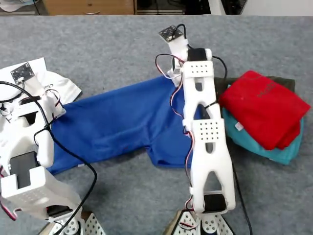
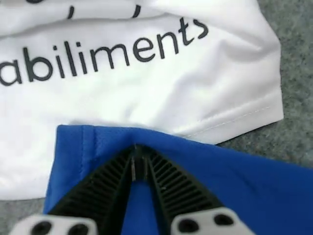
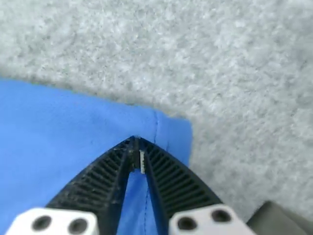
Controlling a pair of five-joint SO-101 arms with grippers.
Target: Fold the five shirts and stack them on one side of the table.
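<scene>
— Where's the blue shirt?

— The blue shirt (image 1: 122,122) lies spread on the grey counter (image 1: 98,44), a bit rumpled, stretched between my two arms.

— And your tools?

— My left tool (image 2: 139,164) is closed tight on one end of the blue shirt, with fabric pinched between its tips close to a hemmed corner. My right tool (image 3: 136,152) is closed the same way on the opposite end, by a corner next to a seam.

— Anything else near it?

— A white shirt (image 2: 146,73) with black print lies under the blue shirt's edge at my left tool's end. Just beside the other end, a folded red shirt (image 1: 264,107) sits on a teal shirt (image 1: 286,152). A dark cloth (image 1: 286,81) shows under both.
</scene>
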